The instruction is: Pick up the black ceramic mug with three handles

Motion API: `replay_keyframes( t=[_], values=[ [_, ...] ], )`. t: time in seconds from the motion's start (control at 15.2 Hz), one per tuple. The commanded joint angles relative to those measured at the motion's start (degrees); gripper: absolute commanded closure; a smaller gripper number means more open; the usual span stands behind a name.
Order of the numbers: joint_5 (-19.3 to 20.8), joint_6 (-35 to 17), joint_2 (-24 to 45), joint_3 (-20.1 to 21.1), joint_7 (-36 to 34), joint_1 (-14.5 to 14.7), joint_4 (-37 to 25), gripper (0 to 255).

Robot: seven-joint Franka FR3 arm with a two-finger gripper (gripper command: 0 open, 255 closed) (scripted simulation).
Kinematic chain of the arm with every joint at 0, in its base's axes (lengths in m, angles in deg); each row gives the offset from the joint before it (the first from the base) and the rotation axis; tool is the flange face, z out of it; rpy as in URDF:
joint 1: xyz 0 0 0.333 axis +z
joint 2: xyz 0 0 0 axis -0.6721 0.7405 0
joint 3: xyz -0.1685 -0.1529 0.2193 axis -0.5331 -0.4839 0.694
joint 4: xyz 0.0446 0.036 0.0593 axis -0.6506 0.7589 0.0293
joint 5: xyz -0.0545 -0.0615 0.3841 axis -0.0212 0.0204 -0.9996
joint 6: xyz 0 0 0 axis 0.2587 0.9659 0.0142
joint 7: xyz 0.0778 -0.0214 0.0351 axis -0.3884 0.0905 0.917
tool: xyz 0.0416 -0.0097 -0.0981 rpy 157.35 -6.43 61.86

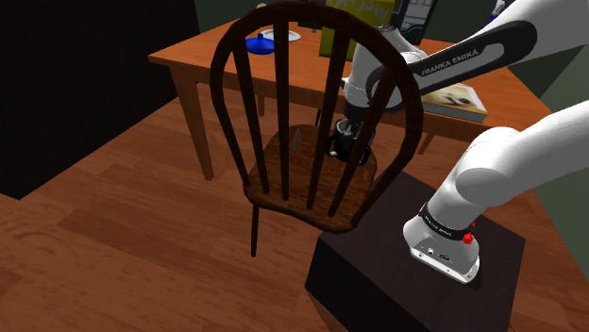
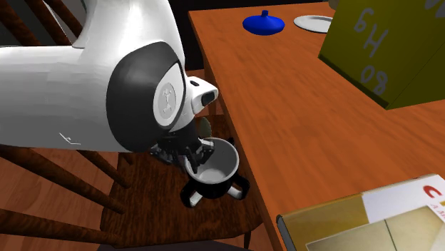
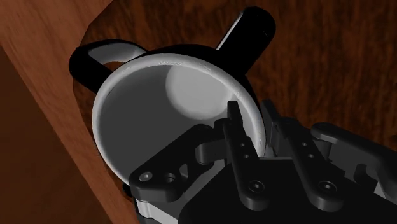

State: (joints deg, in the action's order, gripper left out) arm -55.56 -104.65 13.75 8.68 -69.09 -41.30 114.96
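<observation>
A black mug (image 2: pixel 217 184) with a pale grey inside and looped black handles sits upright over the wooden chair seat (image 2: pixel 146 185), close to the table's edge. My gripper (image 2: pixel 195 158) comes down on the mug's rim at the side away from the table. In the wrist view, one finger (image 3: pixel 236 130) is inside the mug (image 3: pixel 153 108) and the other is outside, with the gripper (image 3: pixel 256 127) shut on the wall between them. Two handles show beyond the rim there. In the shoulder view, the mug (image 1: pixel 341 144) is seen between the chair's back spindles, under the gripper (image 1: pixel 344 132).
The chair's curved back and spindles (image 1: pixel 283 104) stand between the shoulder camera and the mug. The wooden table (image 2: pixel 285 107) beside the chair carries a blue lid-like object (image 2: pixel 264 23), a white plate (image 2: pixel 314 23), a yellow box (image 2: pixel 385 43) and a book (image 2: pixel 378 221). My stand (image 1: pixel 378 273) is just beside the chair.
</observation>
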Motion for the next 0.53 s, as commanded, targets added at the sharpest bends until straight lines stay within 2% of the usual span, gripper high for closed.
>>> replay_keyframes(
  t=[0.0,0.33,0.46],
  values=[
    [0.0,2.1,-1.1,-0.1,0.2,0.0,-1.0,255],
    [-0.1,6.9,-3.5,-0.4,0.5,0.1,-3.5,255],
    [-0.1,7.1,-3.6,-0.4,0.5,0.1,-3.6,255]
  ],
)
